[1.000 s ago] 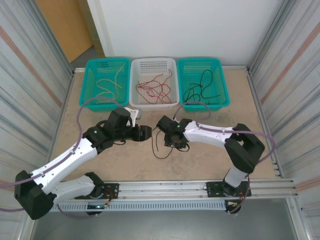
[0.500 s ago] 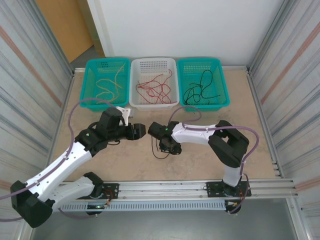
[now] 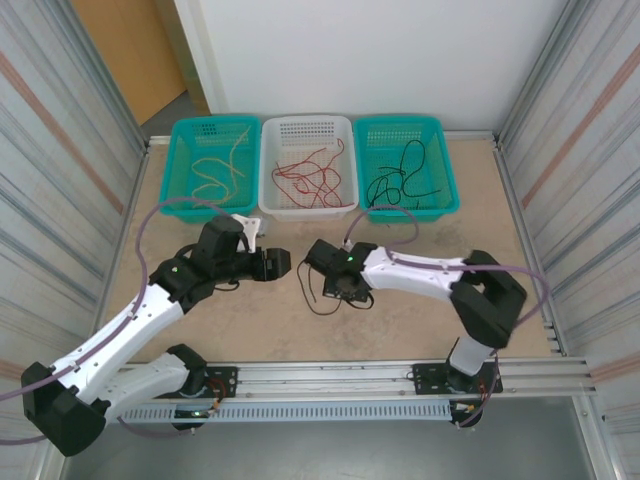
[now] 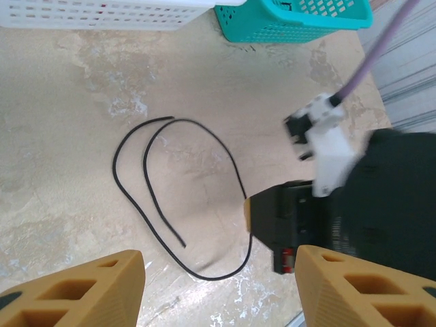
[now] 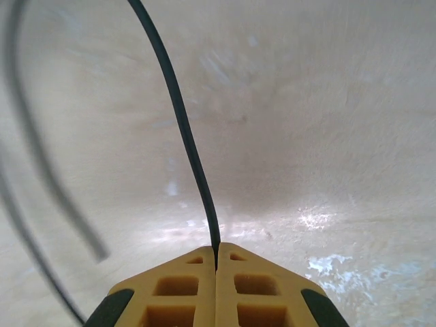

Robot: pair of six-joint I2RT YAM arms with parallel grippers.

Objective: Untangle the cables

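Right gripper (image 5: 216,255) pulled back, jaws closed onto black cable (image 5: 185,136); left gripper (image 4: 218,255) idle, jaws apart. Next: likely lift cable toward right basket (image 3: 400,119).

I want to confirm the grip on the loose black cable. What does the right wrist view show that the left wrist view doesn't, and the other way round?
Right wrist view: the right hand shut, pinching the black cable at its fingertips. Left wrist view: the cable's whole double loop lying on the table, the white basket and a teal basket at the far edge, and the left hand open with nothing held. Shared: the black cable over the beige table.
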